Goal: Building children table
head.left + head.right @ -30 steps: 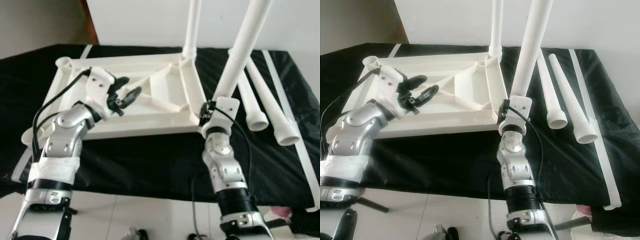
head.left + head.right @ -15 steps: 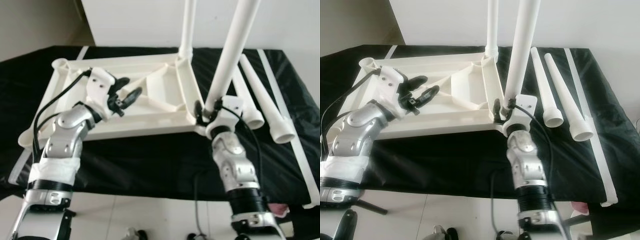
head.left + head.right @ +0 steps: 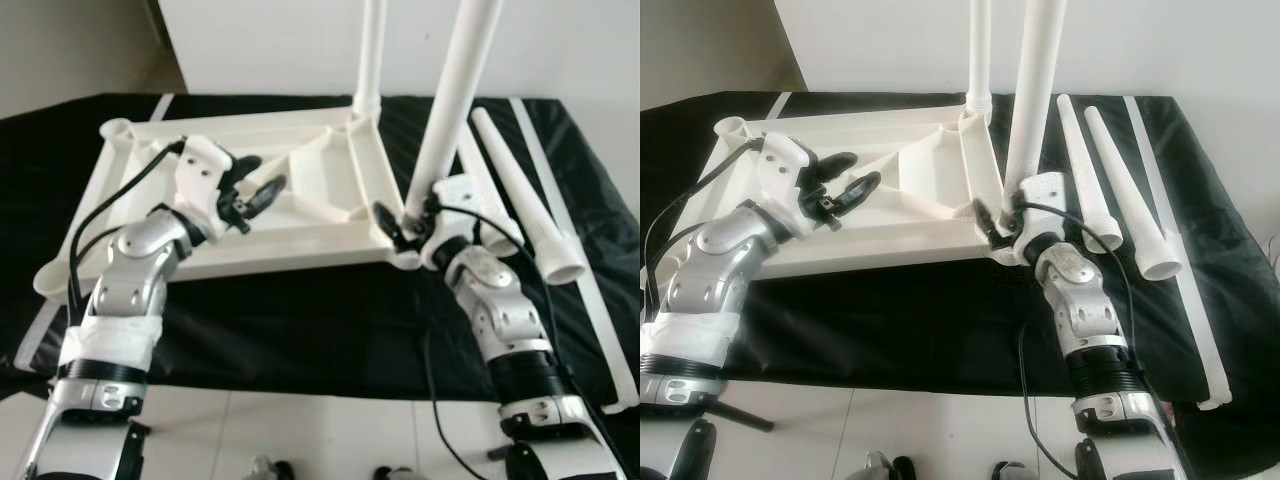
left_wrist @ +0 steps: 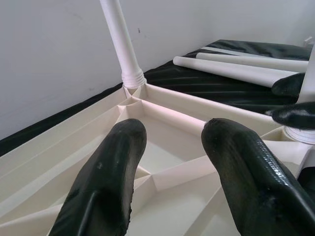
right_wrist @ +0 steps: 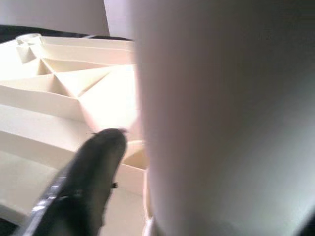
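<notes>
White plastic is what the upside-down white plastic table top [image 3: 250, 195] is made of, with ribs showing on its underside. It lies flat on the black cloth on the work surface [image 3: 300, 320].

The right gripper [image 3: 408, 222] is at the near right corner of the table top. Its black fingers are open around the bottom of a thick white plastic table leg [image 3: 452, 95]. That leg stands up from the corner, and its long way runs upward, leaning a little to the right. Its bottom end sits right at the round hole in that corner. It looks like the leg is being fitted in, so the next move is most likely to grip the leg again and turn it, to screw it in. The right arm is the near one for this corner.

The left gripper [image 3: 252, 185] hangs over the ribbed middle of the table top. Its two fingers [image 4: 106, 172] are spread apart and hold nothing.

There are four legs in all. One thin-looking white leg [image 3: 370, 50] already stands in the far right corner. One is at the right gripper. Two more white tapered legs [image 3: 525, 205] lie side by side on the cloth, to the right of the table top. The two left corner holes [image 3: 115, 128] are still waiting for legs.
</notes>
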Tool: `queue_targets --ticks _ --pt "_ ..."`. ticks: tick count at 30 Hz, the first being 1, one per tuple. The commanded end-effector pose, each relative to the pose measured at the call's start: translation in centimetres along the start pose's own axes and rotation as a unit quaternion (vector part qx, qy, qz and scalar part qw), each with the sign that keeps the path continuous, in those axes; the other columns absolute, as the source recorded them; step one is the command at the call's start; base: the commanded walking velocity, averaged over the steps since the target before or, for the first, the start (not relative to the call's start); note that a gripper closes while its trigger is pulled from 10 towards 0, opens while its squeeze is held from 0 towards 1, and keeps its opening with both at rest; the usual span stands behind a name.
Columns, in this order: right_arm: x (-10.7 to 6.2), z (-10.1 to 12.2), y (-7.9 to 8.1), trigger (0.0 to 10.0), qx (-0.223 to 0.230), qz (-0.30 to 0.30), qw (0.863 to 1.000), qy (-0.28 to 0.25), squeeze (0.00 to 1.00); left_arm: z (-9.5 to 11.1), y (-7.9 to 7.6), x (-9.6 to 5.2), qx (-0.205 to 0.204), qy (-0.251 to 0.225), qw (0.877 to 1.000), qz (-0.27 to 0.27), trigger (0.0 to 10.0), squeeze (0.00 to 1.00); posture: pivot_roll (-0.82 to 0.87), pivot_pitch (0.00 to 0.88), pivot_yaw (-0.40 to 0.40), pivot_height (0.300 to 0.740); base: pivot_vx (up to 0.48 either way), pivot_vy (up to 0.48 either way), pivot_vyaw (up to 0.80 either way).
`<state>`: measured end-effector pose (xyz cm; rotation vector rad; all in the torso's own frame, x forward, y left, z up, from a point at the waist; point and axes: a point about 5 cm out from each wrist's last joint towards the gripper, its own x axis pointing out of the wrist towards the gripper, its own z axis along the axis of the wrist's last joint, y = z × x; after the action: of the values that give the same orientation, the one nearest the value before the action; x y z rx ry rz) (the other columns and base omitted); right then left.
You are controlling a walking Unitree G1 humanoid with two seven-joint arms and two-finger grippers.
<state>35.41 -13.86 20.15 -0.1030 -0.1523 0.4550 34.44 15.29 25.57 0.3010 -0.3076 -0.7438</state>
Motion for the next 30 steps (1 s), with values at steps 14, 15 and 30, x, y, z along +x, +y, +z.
queue_targets --ticks 14,15,30 --pt "-0.7 -1.7 1.0 0.0 0.076 -0.152 0.985 0.037 0.0 -0.1 0.0 -0.4 0.002 0.009 1.0 -0.005 0.0 0.0 -0.08 0.144 0.044 0.74 0.0 0.0 0.0" --pt "-0.7 -1.7 1.1 0.0 0.082 -0.16 0.983 0.037 0.0 -0.1 0.0 -0.4 0.002 0.008 1.0 -0.005 0.0 0.0 -0.08 0.144 0.044 0.74 0.0 0.0 0.0" --pt "-1.0 -1.9 4.1 10.0 0.145 -0.286 0.947 0.022 0.0 -0.1 -0.2 -0.3 0.001 0.005 1.0 -0.001 0.0 0.0 -0.07 0.136 0.033 0.74 0.0 0.0 0.0"
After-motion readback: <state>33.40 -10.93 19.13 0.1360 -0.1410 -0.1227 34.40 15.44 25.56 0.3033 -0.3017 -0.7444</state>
